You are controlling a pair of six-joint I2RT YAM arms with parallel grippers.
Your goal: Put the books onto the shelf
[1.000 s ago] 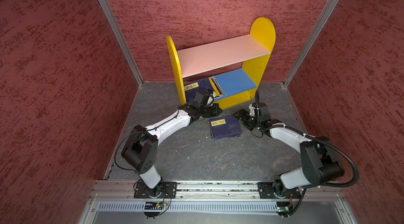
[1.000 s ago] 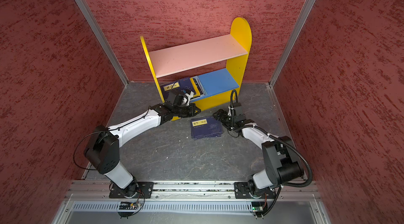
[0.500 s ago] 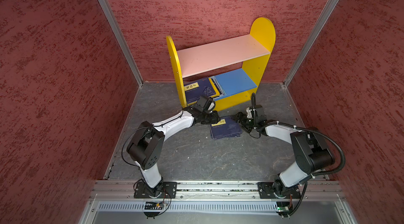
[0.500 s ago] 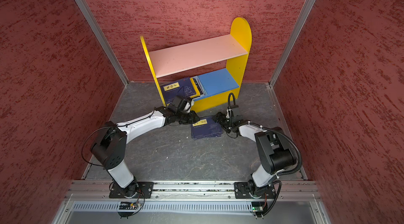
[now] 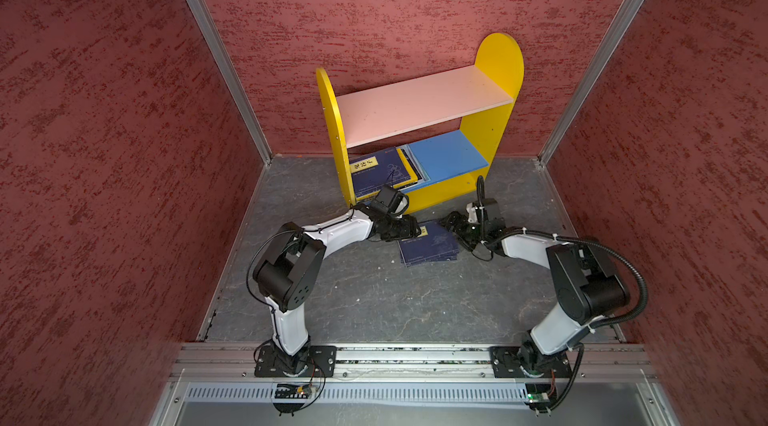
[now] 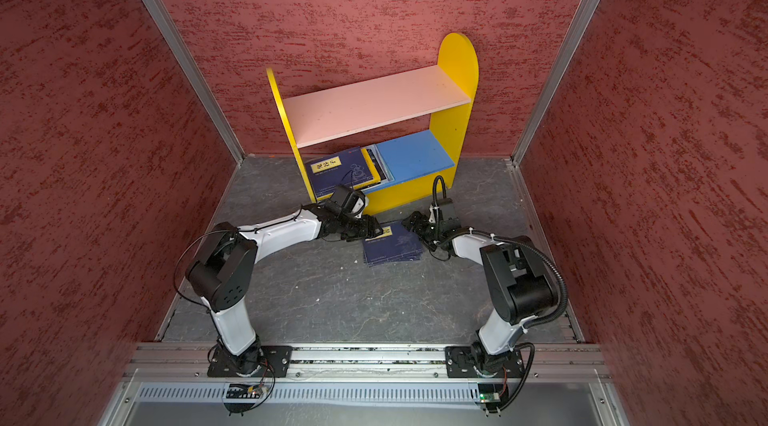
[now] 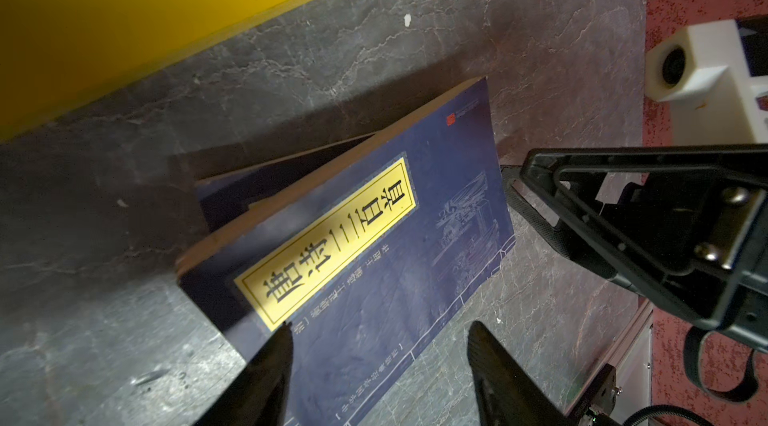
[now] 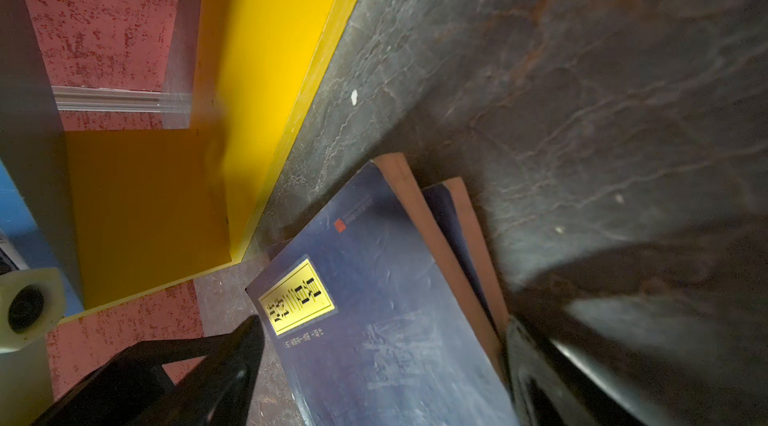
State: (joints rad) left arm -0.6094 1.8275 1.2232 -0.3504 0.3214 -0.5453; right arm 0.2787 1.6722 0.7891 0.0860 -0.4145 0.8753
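Navy paperback books with yellow labels (image 5: 428, 243) lie stacked on the grey surface (image 5: 374, 299), before the yellow shelf (image 5: 498, 62). Left fingers (image 7: 266, 374) and right fingers (image 8: 232, 361) stand apart at opposite sides of them.

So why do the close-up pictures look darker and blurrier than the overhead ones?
Right wrist view: the shelf edge smears and the floor is dim and soft; left wrist view: sharp, but shadow crosses the navy book; both top views: evenly lit and crisp.
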